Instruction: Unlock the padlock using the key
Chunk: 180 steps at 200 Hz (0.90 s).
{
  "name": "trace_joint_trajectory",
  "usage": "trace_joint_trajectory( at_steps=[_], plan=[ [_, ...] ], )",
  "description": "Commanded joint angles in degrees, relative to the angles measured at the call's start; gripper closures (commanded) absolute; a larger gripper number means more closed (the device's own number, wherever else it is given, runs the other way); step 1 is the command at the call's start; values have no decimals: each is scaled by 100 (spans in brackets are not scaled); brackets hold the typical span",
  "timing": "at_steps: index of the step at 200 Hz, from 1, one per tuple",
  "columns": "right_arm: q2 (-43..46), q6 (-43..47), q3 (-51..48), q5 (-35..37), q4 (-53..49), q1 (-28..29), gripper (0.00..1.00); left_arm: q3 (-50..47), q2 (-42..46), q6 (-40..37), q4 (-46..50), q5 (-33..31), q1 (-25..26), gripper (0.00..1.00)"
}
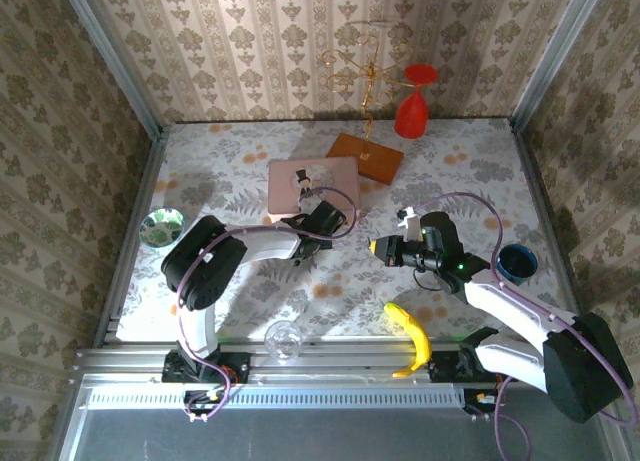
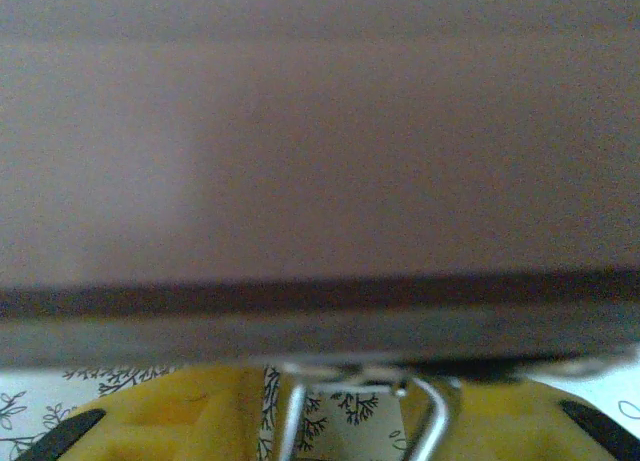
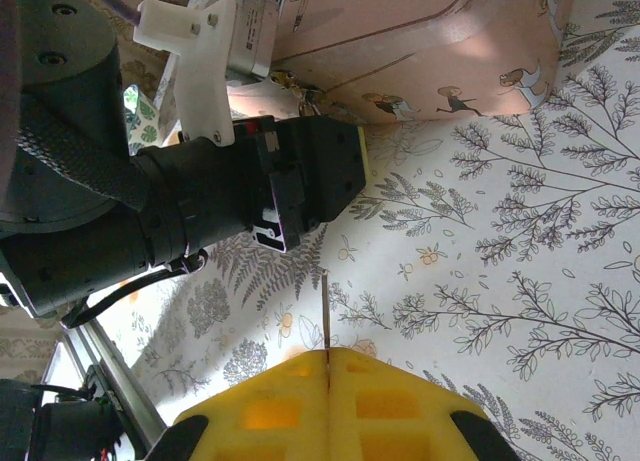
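Left wrist view: a thin pale shackle, taken for that of the padlock, was seen between the yellow fingers of the left gripper, hard against the side of the pink picture box. The brass body was not made out. The fingers were seen apart, one on each side of the shackle; whether they pressed on it could not be told.

Right wrist view: the right gripper was seen closed on the key, which was viewed edge-on as a thin metal sliver pointing toward the black head of the left arm. The key was noted apart from that arm and from the box.

Top view: both grippers were placed mid-table, the left gripper at the box's near corner, the right gripper just to its right.

The table was covered in pale fern-and-flower print. On it were recorded 1 banana, 1 red goblet, 1 wire stand on a wooden base, 1 green bowl, 1 blue cup and 1 clear glass. 3 walls of damask wallpaper were noted.
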<state>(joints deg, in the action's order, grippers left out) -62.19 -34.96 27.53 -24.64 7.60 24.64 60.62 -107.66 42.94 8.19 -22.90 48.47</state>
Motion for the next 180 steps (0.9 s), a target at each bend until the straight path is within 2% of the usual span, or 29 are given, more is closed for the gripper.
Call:
trace_joint_trajectory(
  at_steps=[1,20,40,59,107,139,180],
  plan=[
    [41,-64,77,-111,164,32,100,-15,-80,32,175,-14,30,62],
    [20,-59,94,-111,171,32,100,19,-80,22,175,-10,27,66],
    [-49,-55,87,-120,196,32,100,55,-63,34,184,54,38,76],
    [-155,-55,39,-120,301,39,100,98,-21,104,183,164,51,81],
    [-838,-15,-341,-110,1433,213,100,301,51,633,82,802,165,99],
    [-1287,-56,-646,-163,2461,287,100,218,143,1041,-276,1176,172,100],
    [-1690,86,-683,-146,2758,295,100,209,151,1384,-589,1596,121,100]
  ],
)
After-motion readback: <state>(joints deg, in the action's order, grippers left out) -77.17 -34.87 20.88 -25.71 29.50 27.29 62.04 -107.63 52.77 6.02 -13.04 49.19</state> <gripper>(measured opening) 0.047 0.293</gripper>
